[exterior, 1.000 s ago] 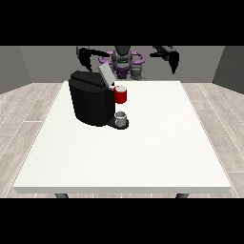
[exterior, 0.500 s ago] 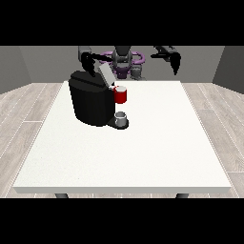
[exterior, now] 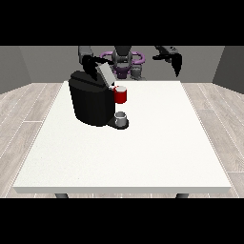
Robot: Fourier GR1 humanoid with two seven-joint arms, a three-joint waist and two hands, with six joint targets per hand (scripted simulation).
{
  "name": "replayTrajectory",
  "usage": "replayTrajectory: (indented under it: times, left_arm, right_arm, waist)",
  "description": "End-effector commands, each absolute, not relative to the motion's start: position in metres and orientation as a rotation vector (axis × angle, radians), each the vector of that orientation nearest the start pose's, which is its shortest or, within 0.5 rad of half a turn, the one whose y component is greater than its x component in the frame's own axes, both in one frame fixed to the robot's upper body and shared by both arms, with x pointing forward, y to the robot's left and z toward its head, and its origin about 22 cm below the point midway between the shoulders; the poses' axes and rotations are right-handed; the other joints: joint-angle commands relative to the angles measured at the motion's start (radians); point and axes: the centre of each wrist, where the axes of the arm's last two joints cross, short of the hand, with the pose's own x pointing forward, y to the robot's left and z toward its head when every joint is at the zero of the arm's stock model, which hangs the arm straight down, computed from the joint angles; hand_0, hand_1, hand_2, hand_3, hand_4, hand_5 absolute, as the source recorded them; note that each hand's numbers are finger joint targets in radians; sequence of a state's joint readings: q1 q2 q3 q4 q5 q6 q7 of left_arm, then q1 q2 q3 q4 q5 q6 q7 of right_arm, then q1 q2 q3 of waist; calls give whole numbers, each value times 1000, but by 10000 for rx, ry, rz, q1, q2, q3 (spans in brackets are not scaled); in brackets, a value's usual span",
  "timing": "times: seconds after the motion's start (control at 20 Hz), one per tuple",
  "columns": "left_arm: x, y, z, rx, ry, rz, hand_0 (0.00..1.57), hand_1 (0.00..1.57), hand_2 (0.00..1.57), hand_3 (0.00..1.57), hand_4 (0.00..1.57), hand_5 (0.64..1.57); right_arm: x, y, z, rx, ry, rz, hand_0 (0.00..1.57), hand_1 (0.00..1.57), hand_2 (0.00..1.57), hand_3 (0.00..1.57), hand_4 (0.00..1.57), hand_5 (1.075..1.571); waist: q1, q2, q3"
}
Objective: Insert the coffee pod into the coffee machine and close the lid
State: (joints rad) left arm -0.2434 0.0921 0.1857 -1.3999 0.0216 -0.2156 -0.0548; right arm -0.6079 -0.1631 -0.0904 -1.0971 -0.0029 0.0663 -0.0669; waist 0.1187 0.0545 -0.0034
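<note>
Black coffee machine point(exterior: 93, 102), lid point(exterior: 105, 74) raised

Worktop point(exterior: 143, 152): I see plain white, no pattern.
Coffee machine point(exterior: 90, 102): black body; its raised lid point(exterior: 106, 75) looks light grey.
Pod holder point(exterior: 121, 95): red.
Cup point(exterior: 121, 118): grey, on the machine's dark base.
Hands: both black to me, one at the view's left point(exterior: 88, 62), one at the view's right point(exterior: 175, 61).
Robot torso point(exterior: 125, 61): dark grey with purple.
Floor point(exterior: 24, 102): pale wood-grain planks.

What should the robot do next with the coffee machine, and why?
Probably push the lid down. It stands tilted up over the black coffee machine, and the hand at the view's left is right by it. The hand at the view's right hangs far off.
</note>
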Motion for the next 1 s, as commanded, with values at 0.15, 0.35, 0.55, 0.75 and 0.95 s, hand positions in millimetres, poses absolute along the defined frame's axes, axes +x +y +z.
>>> replayTrajectory:
  times: [0.15, 0.35, 0.55, 0.75, 0.95]
  left_arm:
    - [290, 274, 18, -826, -16894, -1510, 0, 0, 0, 0, 0, 1571]
    - [311, 272, 42, -592, -17159, -1314, 0, 0, 0, 0, 24, 1571]
    - [296, 257, 14, -231, -16825, -1178, 0, 0, 0, 0, 192, 1571]
    - [309, 289, 23, -510, -16958, -1218, 0, 0, 0, 0, 121, 1571]
    - [305, 272, 19, -706, -16421, -1383, 0, 0, 0, 0, 154, 1571]
  right_arm:
    - [391, -218, 76, -7, -17081, 2545, 0, 0, 0, 0, 0, 1571]
    - [403, -210, 97, 5, -17241, 2819, 0, 0, 0, 0, 0, 1571]
    - [397, -197, 85, 54, -17406, 3068, 0, 0, 0, 0, 77, 1571]
    - [405, -180, 115, 100, -17754, 3796, 0, 0, 0, 0, 214, 1571]
    - [399, -164, 105, -107, -17256, 4280, 0, 0, 0, 0, 215, 1571]
  waist:
    - [292, 121, 33]
    - [185, 372, 33]
    - [219, 291, 33]
    - [170, 548, 29]
    - [330, -143, 32]
